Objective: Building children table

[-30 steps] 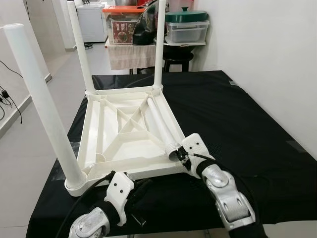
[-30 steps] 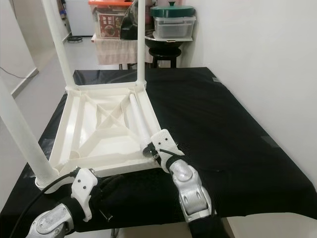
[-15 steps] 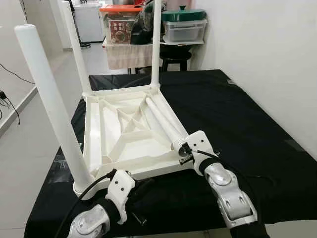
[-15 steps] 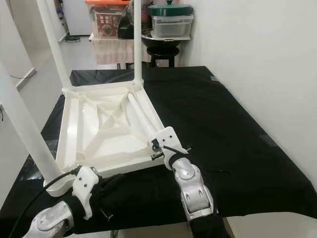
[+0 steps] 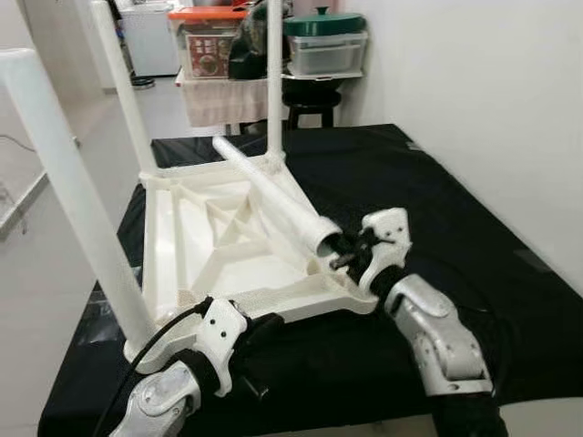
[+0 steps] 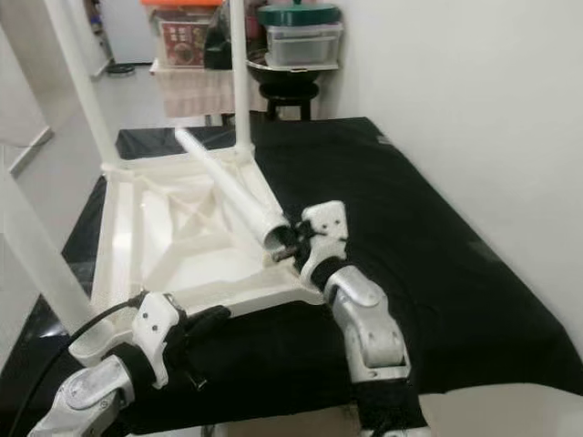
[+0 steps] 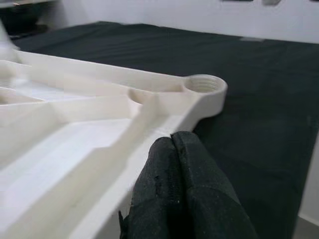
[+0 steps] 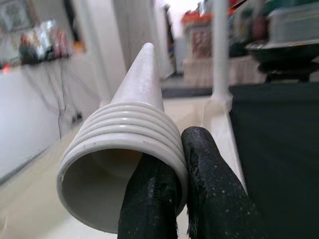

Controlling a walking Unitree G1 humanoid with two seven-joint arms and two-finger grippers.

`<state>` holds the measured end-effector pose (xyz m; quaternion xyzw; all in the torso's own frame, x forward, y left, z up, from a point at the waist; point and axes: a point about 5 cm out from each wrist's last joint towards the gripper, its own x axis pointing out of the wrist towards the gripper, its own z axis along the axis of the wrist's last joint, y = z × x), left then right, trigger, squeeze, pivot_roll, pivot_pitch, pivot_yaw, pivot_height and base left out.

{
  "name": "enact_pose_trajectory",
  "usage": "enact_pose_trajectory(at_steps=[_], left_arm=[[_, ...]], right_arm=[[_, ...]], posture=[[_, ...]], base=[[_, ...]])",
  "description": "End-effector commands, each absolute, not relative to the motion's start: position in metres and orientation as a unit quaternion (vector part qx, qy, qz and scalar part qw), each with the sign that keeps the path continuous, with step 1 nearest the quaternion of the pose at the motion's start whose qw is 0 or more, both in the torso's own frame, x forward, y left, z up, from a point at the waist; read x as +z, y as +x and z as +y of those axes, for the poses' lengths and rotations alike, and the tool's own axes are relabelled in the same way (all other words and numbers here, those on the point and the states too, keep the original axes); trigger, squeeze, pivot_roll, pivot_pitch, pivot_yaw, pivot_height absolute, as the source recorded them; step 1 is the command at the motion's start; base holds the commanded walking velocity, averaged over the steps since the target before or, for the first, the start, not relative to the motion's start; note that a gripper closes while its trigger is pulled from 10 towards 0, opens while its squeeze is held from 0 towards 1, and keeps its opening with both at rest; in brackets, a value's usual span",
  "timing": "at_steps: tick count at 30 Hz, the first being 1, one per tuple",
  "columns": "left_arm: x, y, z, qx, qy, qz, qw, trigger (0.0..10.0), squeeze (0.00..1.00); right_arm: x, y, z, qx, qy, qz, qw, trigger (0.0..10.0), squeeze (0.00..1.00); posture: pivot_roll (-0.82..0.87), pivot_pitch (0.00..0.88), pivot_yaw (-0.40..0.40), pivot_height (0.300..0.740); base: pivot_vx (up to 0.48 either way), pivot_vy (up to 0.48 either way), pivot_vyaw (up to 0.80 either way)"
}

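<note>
A white children's table top (image 5: 182, 237) lies upside down on the black-covered table (image 5: 437, 200). Three white legs stand in it: near left (image 5: 68, 182), far left (image 5: 118, 86) and far right (image 5: 273, 82). Its near right corner socket (image 7: 204, 84) holds nothing. My right gripper (image 5: 342, 255) is shut on the threaded rim of the loose fourth leg (image 8: 134, 124), with one finger inside the tube. That end hangs above the frame and the leg (image 5: 273, 191) slopes toward the middle of the far edge. My left gripper (image 5: 250, 332) is shut, its fingers (image 7: 179, 174) against the table top's near rim.
A white wall runs along the right side. Behind the black table, a stool carries lidded storage boxes (image 5: 323, 41), with an orange-lidded box (image 5: 205, 41) beside them. Open floor lies to the left. The black cloth to the right of the white frame is bare.
My right gripper has raised the threaded end of the loose leg off the frame, so the leg now slopes. The left gripper stays at the near rim. The camera shifted slightly.
</note>
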<state>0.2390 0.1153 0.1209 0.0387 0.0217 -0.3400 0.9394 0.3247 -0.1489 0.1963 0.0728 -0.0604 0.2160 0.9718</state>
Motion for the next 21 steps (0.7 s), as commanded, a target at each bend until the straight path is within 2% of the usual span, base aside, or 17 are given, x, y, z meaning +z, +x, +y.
enact_pose_trajectory(at_steps=[1,2,5,6,7,13,14,16,17,18,19,21], left_arm=[[0.128,0.242,0.115,-0.342,0.028,0.012,0.939,10.0,0.00],[0.133,0.246,0.114,-0.340,0.016,0.003,0.940,10.0,0.00],[0.139,0.251,0.113,-0.340,0.007,-0.007,0.940,10.0,0.00],[0.144,0.255,0.111,-0.340,0.001,-0.016,0.940,10.0,0.00],[0.147,0.260,0.109,-0.341,-0.003,-0.022,0.940,10.0,0.00],[0.156,0.273,0.111,-0.306,0.011,-0.045,0.951,10.0,0.00],[0.159,0.282,0.129,-0.236,0.027,-0.058,0.970,10.0,0.00],[0.160,0.284,0.137,-0.209,0.032,-0.062,0.975,10.0,0.00],[0.161,0.287,0.157,-0.153,0.038,-0.065,0.985,10.0,0.00],[0.161,0.287,0.157,-0.153,0.038,-0.065,0.985,10.0,0.00],[0.162,0.288,0.170,-0.116,0.042,-0.067,0.990,10.0,0.00],[0.162,0.288,0.170,-0.116,0.042,-0.067,0.990,10.0,0.00]], right_arm=[[0.206,0.324,-0.163,0.198,0.124,-0.084,0.969,0.0,0.00],[0.210,0.323,-0.171,0.190,0.162,-0.097,0.963,0.0,0.00],[0.212,0.321,-0.179,0.187,0.200,-0.109,0.956,0.0,0.00],[0.213,0.319,-0.184,0.185,0.224,-0.117,0.950,2.4,0.00],[0.212,0.316,-0.187,0.189,0.231,-0.119,0.947,10.0,0.00],[0.206,0.311,-0.181,0.207,0.208,-0.107,0.950,10.0,0.00],[0.204,0.311,-0.180,0.211,0.202,-0.101,0.951,10.0,0.00],[0.204,0.311,-0.180,0.213,0.200,-0.099,0.951,10.0,0.00],[0.203,0.311,-0.180,0.213,0.198,-0.096,0.952,10.0,0.00],[0.203,0.311,-0.180,0.213,0.198,-0.096,0.952,10.0,0.00],[0.202,0.311,-0.181,0.212,0.198,-0.093,0.952,10.0,0.00],[0.202,0.311,-0.181,0.212,0.198,-0.093,0.952,10.0,0.00]], posture=[[-0.07,0.000,0.007,0.740],[-0.07,0.000,0.010,0.740],[-0.08,0.000,0.015,0.740],[-0.08,0.000,0.016,0.740],[-0.08,0.000,0.021,0.740],[-0.09,0.000,0.033,0.740],[-0.09,0.000,0.030,0.740],[-0.09,0.000,0.030,0.740],[-0.08,0.000,0.028,0.740],[-0.08,0.000,0.028,0.740],[-0.08,0.000,0.028,0.740],[-0.08,0.000,0.028,0.740]], base=[[0.000,0.000,0.00],[0.000,0.000,0.00],[0.000,0.000,0.00],[0.000,0.000,0.00],[0.000,0.000,0.00],[0.000,0.000,0.00],[0.000,0.000,0.00],[0.000,0.000,0.00],[0.000,0.000,0.00],[0.000,0.000,0.00],[0.000,0.000,0.00],[0.000,0.000,0.00]])
